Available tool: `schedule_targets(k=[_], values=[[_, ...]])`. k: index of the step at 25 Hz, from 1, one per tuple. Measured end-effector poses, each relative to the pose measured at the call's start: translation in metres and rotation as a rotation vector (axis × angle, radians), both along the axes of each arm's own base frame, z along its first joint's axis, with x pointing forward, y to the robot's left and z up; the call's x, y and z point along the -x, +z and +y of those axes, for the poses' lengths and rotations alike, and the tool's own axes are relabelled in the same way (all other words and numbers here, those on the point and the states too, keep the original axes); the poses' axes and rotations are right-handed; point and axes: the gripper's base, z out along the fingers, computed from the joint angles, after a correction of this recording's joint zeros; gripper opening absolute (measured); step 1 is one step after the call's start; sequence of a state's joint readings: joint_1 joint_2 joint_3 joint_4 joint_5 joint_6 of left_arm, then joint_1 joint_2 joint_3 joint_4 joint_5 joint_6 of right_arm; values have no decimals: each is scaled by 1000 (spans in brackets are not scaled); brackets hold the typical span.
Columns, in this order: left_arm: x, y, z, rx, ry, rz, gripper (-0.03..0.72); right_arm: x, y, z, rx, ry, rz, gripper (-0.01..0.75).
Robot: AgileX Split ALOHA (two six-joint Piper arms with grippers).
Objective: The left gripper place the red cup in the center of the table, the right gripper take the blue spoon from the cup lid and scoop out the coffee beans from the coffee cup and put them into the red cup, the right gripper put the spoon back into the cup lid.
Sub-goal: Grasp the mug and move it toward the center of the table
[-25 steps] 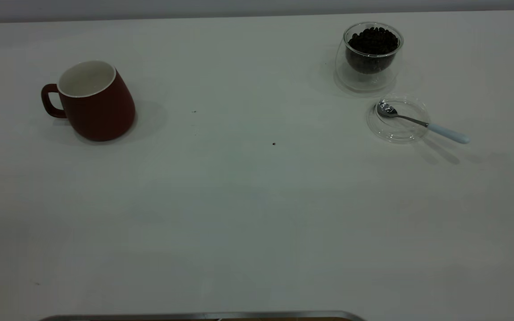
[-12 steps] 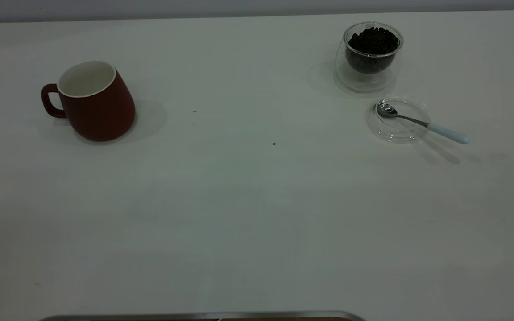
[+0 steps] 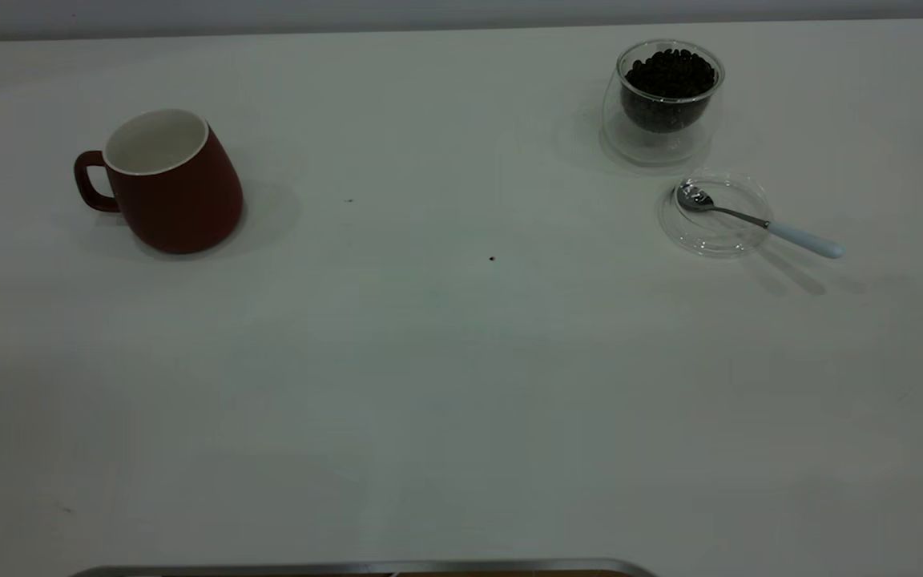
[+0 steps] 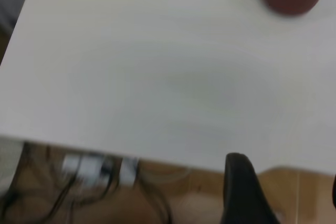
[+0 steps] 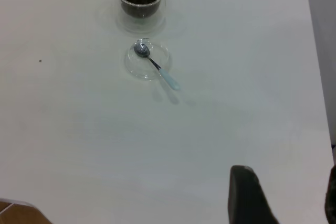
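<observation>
Left claw (image 4: 281, 192) fingers apart, off the counter (image 3: 445, 385); approach red cup (image 3: 165, 180) square, grip the body firmly.

White bench (image 3: 461, 385) with rounded far-right corner fills the exterior view, grey wall strip (image 3: 429, 14) behind it, metal edge (image 3: 365, 567) at the near side, brown wood floor (image 4: 178, 203) and tangled cables (image 4: 89, 174) below the bench edge in left wrist view, lighting dim and even.
</observation>
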State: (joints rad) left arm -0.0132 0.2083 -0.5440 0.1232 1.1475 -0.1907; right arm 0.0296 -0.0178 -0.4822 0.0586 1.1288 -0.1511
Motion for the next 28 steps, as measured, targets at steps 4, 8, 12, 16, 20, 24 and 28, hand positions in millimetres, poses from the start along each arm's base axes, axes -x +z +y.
schedule_targets(k=[4, 8, 12, 16, 20, 24, 28], values=[[-46, 17, 1, -18, 0, 162, 491, 0, 0, 0, 0, 0, 0, 397], [-98, 18, 0, -58, -50, 234, 529, 0, 0, 0, 0, 0, 0, 397], [-142, 7, 0, -76, -85, 293, 570, 0, 0, 0, 0, 0, 0, 397], [-184, -7, -1, -89, -102, 363, 592, 0, 0, 0, -1, 0, 0, 397], [-233, -23, -1, -102, -116, 425, 592, 0, 0, 0, -1, 0, 0, 397], [-282, -43, 1, -146, -165, 489, 592, 0, 0, 0, -1, 0, 0, 397], [-323, -64, 3, -213, -249, 543, 592, 0, 0, 0, -1, 0, 0, 397]])
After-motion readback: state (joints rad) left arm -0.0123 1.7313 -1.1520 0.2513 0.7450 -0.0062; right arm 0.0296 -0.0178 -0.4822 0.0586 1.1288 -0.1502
